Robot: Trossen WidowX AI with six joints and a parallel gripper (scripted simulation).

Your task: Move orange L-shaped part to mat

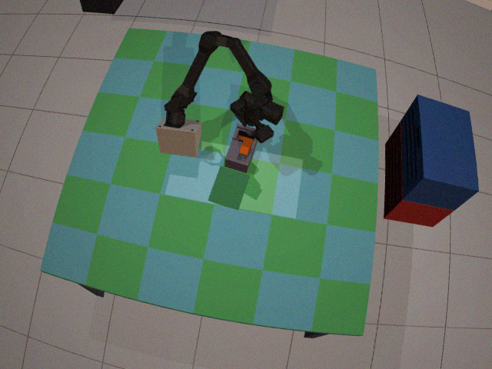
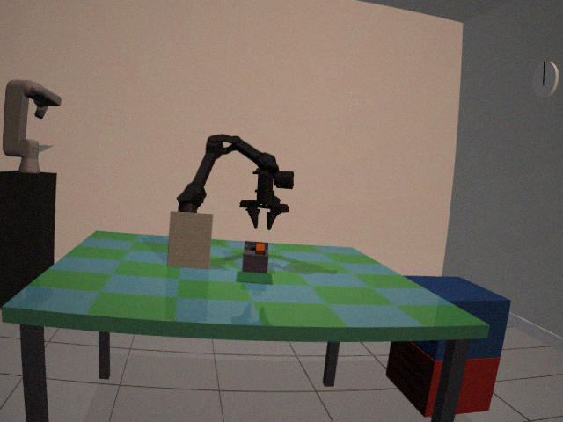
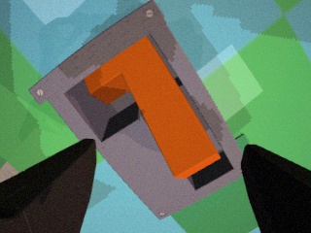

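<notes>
Hanging point-down above the grey tray (image 1: 238,163) (image 2: 255,263) (image 3: 126,170), the gripper (image 2: 262,227) (image 3: 171,153) is held with its fingers well parted and nothing pinched between them. By the wrist view, the orange L-shaped part (image 1: 244,144) (image 2: 259,248) (image 3: 160,107) is shown framed beyond the two fingertips, its straight end raised above the dark recess of the pocket and its L-shaped end set lower in the opening. The hooked shape and the tray's screw heads are revealed there; in the exterior view only a small orange block is seen standing above the tray's rim, but the air gap between fingertips and part is made plain. From the top, part of the tray's far end is covered by the gripper's dark body, and the fingertips cannot be clearly told apart.

Beside the tray, the green mat (image 1: 229,187) (image 2: 254,277) is laid on the checkered table (image 1: 234,242) (image 2: 213,301). The arm (image 1: 194,67) (image 2: 207,170) is carried by a beige block (image 1: 178,141) (image 2: 190,239), placed to one side of the tray. Off the table's edge, a blue and red cabinet (image 1: 449,147) (image 2: 475,317) is seen. Between fingers and part, no obstacle is shown.
</notes>
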